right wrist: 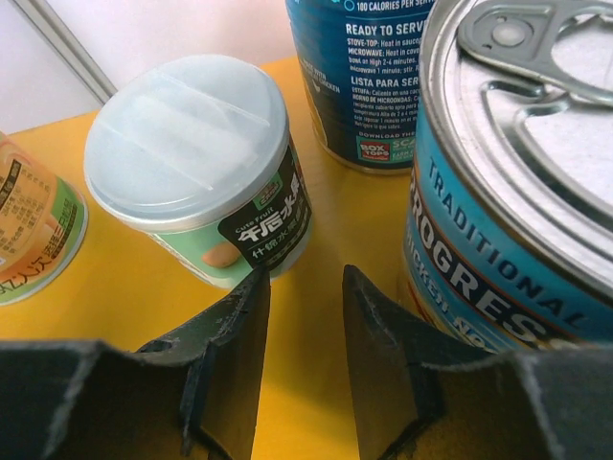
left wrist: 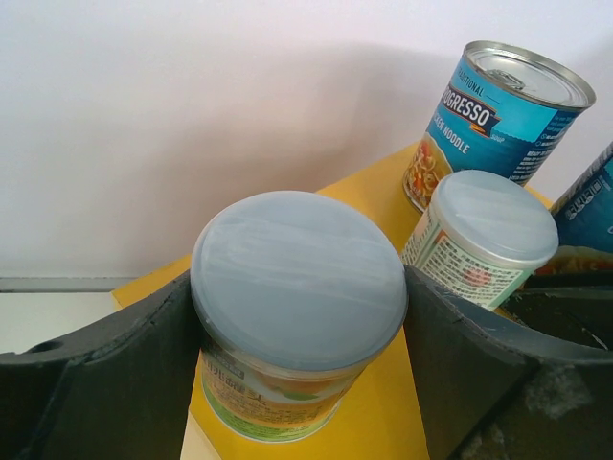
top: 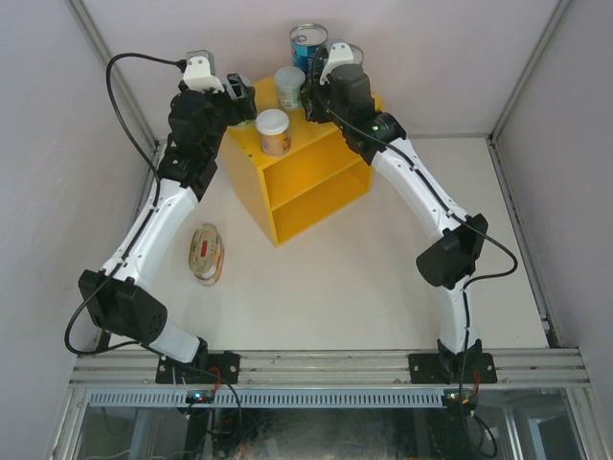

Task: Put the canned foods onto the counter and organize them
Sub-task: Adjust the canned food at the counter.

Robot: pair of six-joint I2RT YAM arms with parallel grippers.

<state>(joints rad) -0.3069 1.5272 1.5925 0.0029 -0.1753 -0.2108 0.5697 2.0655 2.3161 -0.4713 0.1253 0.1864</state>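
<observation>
- Two flat oval red-and-yellow tins (top: 206, 253), apparently stacked, lie on the white desk (top: 335, 278) left of the bright yellow box-shaped counter (top: 306, 144). Their long axes run near to far, and they lie closer to the left arm.
- Left claw (left wrist: 299, 326) is closed about a small pale-lidded can (left wrist: 297, 278) standing on the counter's top.
- Right claw (right wrist: 306, 287), barely parted and empty, hovers between a second pale-lidded can (right wrist: 192, 163) and a tall blue-labelled can (right wrist: 517, 220).
</observation>
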